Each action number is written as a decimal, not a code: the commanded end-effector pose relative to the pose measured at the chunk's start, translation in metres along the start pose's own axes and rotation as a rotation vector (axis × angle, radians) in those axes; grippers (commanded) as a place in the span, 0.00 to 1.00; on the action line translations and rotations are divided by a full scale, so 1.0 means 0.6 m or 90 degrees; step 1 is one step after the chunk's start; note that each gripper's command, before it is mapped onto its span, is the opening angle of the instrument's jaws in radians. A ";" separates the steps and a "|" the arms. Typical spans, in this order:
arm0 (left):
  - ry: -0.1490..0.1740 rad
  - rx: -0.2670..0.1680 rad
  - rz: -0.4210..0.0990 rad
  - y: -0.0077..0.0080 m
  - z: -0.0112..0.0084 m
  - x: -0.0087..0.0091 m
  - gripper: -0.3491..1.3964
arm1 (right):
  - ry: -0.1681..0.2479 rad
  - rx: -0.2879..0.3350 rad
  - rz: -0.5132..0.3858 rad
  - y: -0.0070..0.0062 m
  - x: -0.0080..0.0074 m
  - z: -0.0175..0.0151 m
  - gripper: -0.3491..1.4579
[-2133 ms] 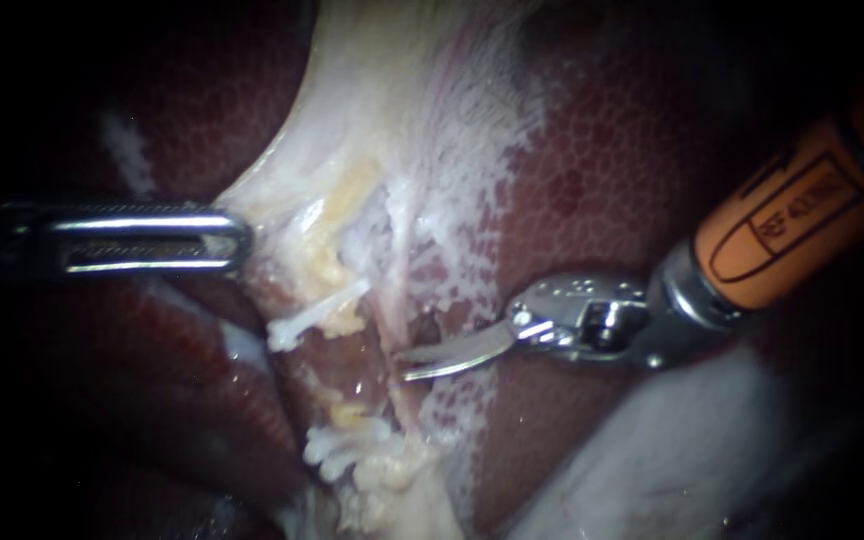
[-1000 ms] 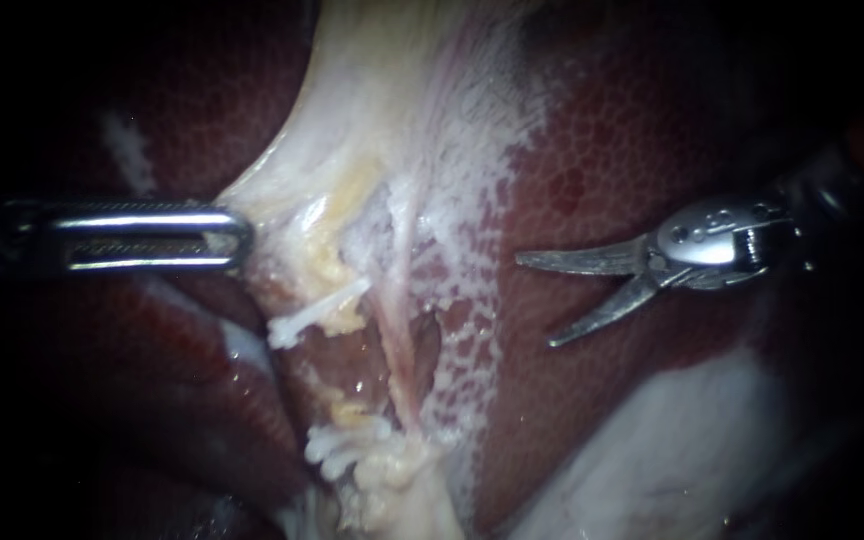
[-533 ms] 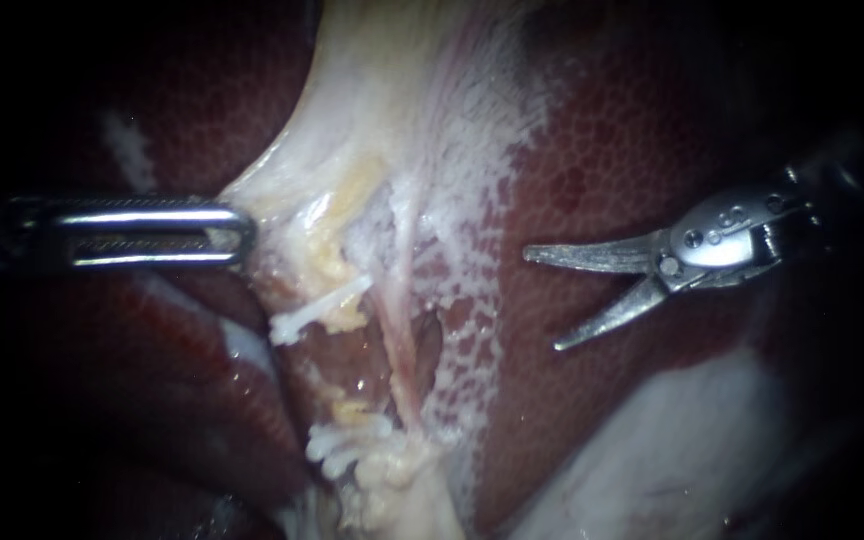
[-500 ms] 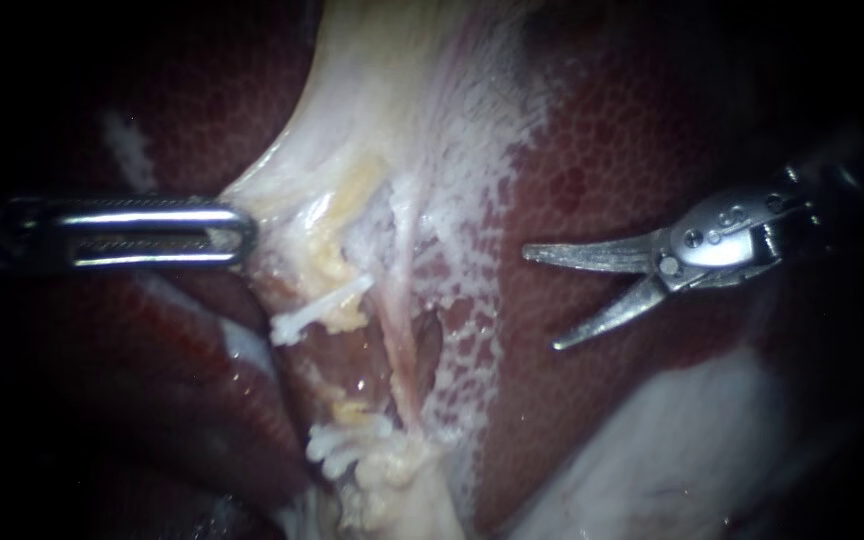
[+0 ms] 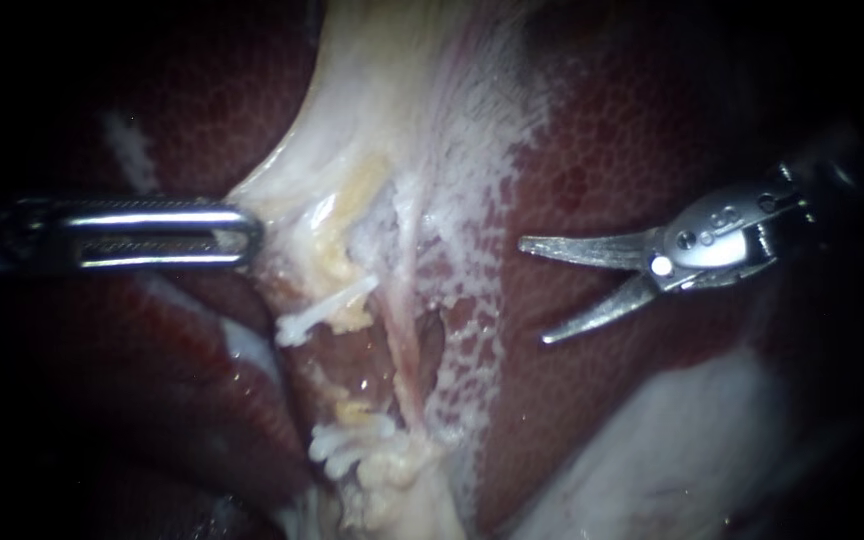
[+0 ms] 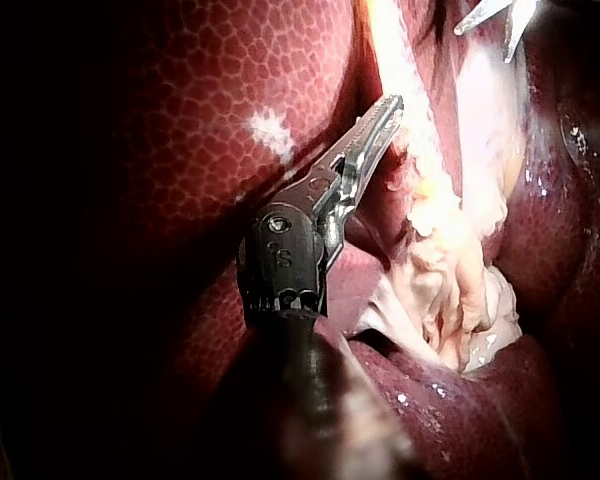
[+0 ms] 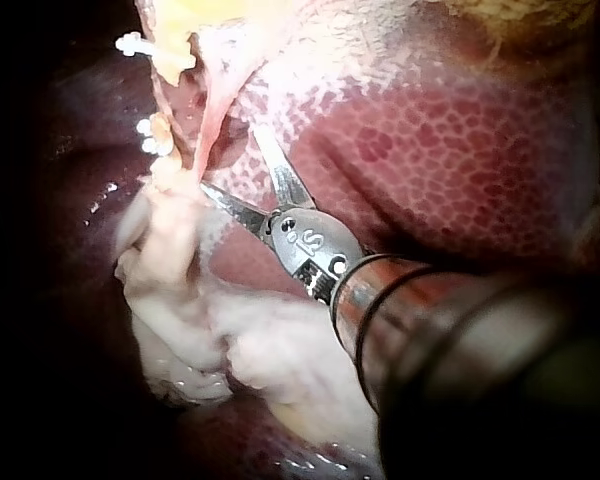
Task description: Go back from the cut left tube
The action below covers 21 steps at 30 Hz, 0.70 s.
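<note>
Two ends with white clips mark the left tube (image 5: 320, 314). One stump pokes out beside the yellow fat (image 5: 324, 262) and the other sits lower, at the foot of the pale tissue (image 5: 392, 120). There's a clear gap between them, so the cut looks complete. The left instrument (image 5: 234, 236) is clamped on the pale tissue's edge and holds it taut toward its own side, which I judge is to spread the field and show both stumps. Over to the right instrument (image 5: 532, 292): its curved blades are parted and grasp nothing. They hang over bare liver (image 5: 612, 130), beyond the pale tissue's mottled edge and well apart from the tube. A thin pink strand (image 5: 402, 340) runs unbroken between the stumps and those blades, and that's the thing to mind. With the blades off the tissue and pointing at nothing but liver, the retreat looks nearly done. Open blades can catch, though, so any further withdrawal calls for a straight, clean line away.
</note>
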 end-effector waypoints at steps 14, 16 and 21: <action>0.023 -0.008 0.009 0.0053 0.0075 0.0069 0.00 | -0.001 -0.003 0.001 0.0001 -0.0006 -0.0014 0.99; 0.025 -0.005 0.007 0.0052 0.0087 0.0077 0.00 | -0.002 -0.003 0.002 0.0001 -0.0007 -0.0016 0.99; 0.031 0.000 0.006 0.0048 0.0106 0.0089 0.00 | -0.003 -0.005 0.003 0.0002 -0.0008 -0.0018 0.99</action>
